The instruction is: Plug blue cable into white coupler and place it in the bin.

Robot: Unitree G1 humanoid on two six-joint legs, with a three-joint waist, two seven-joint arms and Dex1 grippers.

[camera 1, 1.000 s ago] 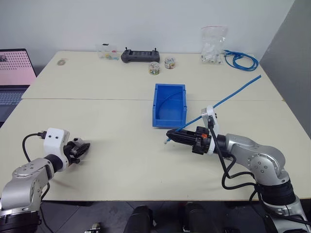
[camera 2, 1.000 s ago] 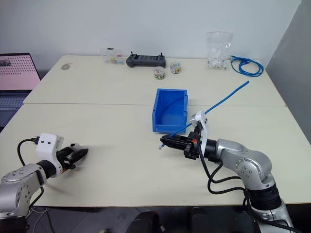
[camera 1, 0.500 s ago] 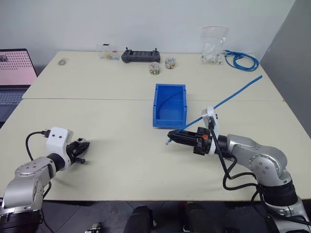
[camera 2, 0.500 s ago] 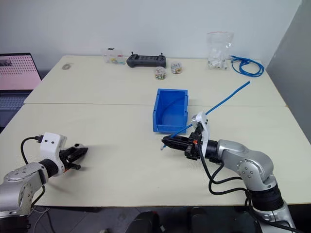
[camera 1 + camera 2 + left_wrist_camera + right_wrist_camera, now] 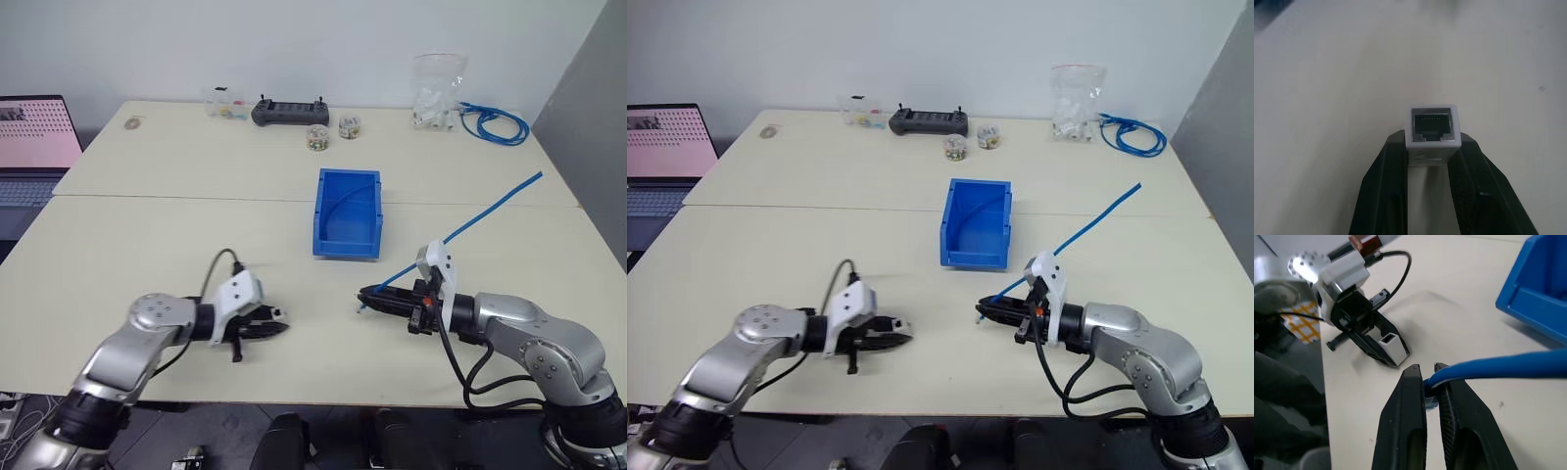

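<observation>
left gripper: clamped on white coupler, socket exposed | right gripper: clamped on blue cable near plug | bin: located beyond both, apart

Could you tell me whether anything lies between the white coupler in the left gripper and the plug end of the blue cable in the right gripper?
Nothing: the head views show bare table between the white coupler and the blue cable.
</observation>
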